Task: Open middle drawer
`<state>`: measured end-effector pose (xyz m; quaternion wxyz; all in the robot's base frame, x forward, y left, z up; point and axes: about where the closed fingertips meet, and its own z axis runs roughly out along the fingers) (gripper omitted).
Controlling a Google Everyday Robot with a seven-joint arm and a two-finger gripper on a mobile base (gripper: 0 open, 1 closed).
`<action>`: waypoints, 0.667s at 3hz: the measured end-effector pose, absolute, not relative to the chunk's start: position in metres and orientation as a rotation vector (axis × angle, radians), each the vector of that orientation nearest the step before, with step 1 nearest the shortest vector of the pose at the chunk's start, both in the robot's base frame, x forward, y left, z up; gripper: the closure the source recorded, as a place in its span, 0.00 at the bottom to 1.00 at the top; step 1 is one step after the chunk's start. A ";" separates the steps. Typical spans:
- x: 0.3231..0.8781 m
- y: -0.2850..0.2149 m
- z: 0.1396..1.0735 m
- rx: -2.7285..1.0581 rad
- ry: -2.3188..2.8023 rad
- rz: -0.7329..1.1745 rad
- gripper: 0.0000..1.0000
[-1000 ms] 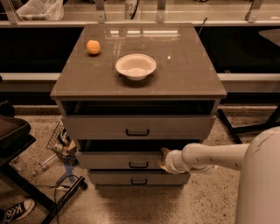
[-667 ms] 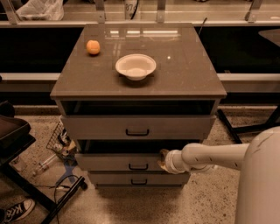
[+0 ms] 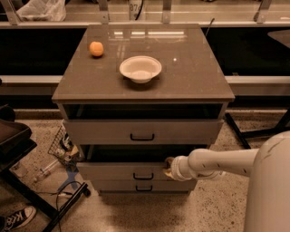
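Camera view, from nearest to farthest: the robot's white body (image 3: 272,190) fills the lower right corner, behind and to the right of the gripper. From it a white arm (image 3: 222,162) reaches leftward, almost level. At its tip the gripper (image 3: 168,167) sits at the upper edge of the middle drawer (image 3: 118,171), against the right part of its low front. Whether it is clamped on that edge or only resting there cannot be told.

The middle drawer stands partly open, with a dark gap showing above its front, just over the gripper. Its small dark handle (image 3: 143,176) lies just left of the gripper and a little lower, apart from it. Right below the gripper is the lowest drawer (image 3: 118,185), set further back.

Far off to the gripper's lower left, a sneaker (image 3: 17,218) rests on the speckled floor (image 3: 204,208). A wire basket (image 3: 61,142) of clutter leans beside the cabinet's left side.

Above the gripper the taller top drawer (image 3: 104,132) also juts out, its dark handle up and to the left. Higher and beyond is the cabinet top (image 3: 190,77). A white bowl (image 3: 140,69) stands on it up and left of the gripper, and an orange fruit (image 3: 96,48) sits farther left and back, well apart from the bowl. A plastic bag (image 3: 41,10) lies on the far shelf, at the upper left.
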<state>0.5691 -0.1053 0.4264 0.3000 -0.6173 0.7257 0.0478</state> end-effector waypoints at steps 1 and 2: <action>0.542 -0.114 0.427 -1.652 1.941 0.158 1.00; 0.542 -0.114 0.431 -1.652 1.941 0.158 1.00</action>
